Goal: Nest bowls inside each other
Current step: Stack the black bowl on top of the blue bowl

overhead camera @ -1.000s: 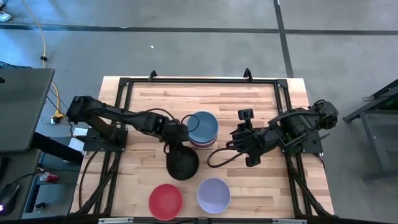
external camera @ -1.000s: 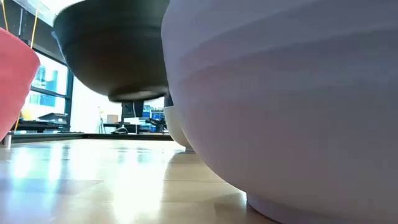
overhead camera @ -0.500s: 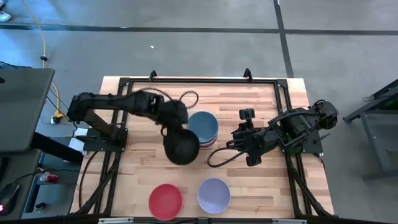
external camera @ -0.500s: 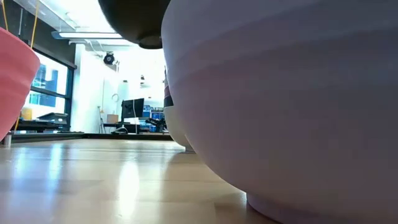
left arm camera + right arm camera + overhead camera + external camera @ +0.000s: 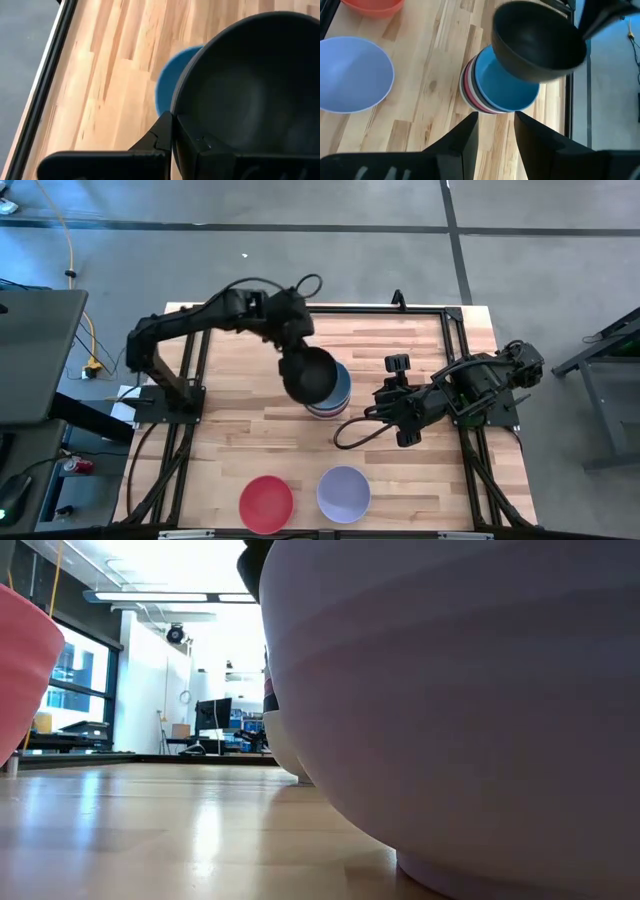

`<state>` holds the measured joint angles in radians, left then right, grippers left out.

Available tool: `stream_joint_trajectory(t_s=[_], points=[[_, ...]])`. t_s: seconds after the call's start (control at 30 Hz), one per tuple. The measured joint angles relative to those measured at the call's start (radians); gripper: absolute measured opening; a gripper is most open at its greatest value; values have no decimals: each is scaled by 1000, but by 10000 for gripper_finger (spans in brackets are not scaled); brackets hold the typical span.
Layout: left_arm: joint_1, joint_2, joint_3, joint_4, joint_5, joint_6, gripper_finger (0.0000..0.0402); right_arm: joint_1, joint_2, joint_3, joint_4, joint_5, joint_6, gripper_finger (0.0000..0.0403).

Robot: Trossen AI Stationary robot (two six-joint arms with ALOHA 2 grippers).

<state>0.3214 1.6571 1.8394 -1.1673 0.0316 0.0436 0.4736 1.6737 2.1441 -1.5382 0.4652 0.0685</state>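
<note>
While the left gripper (image 5: 287, 338) clamps the rim of a black bowl (image 5: 308, 374), the high view shows that bowl hanging over the stack (image 5: 338, 395), covering most of it, with only the stack's blue top and pale edges showing past the bowl on the side toward the right arm. The step in hand looks like carrying this bowl to the stack; the next move calls for centring it over the blue bowl, lowering it level and only then letting go. The right gripper (image 5: 393, 412) waits just beside the stack, fingers spread and holding nothing. A red bowl (image 5: 266, 503) and a lavender bowl (image 5: 343, 492) sit side by side, well apart from both grippers, not yet nested.

From the low view, the lavender bowl (image 5: 450, 710) fills most of the frame and the red bowl (image 5: 25, 670) stands at the edge; a dark sliver near the top may be the carried bowl, though I cannot tell.

Through the left wrist view, the black bowl (image 5: 250, 85) sits right at the fingers, its rim pinched, and the blue bowl (image 5: 172, 82) shows beyond and below it, partly hidden.

Looking past the right gripper's (image 5: 495, 131) open fingers, the stack (image 5: 490, 92) lies just ahead of them, blue on top with pink and white rims under it, and the black bowl (image 5: 537, 47) hangs above its far side, clear of it and tilted a little. The lavender bowl (image 5: 352, 72) lies off to one side.
</note>
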Motion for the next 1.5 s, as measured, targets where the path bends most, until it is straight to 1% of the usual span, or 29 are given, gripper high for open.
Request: stream_joint_trajectory(t_s=[0.1,0.3,0.47,0.57,0.67,1.17,1.5], points=[[38,63,53,-8,44,19,0,0,0,0,-5,0,-1,119],[86,211,164,-98,105,54,0,0,0,0,-19,0,9,119],[87,297,244,-125,123,82,0,0,0,0,-33,-2,29,119],[91,332,283,-138,163,92,0,0,0,0,-33,-2,29,119],[92,360,315,-165,170,99,0,0,0,0,-33,-2,29,119],[97,396,321,-202,175,99,0,0,0,0,-33,-1,40,119],[84,472,320,-197,193,110,0,0,0,0,-33,0,63,119]])
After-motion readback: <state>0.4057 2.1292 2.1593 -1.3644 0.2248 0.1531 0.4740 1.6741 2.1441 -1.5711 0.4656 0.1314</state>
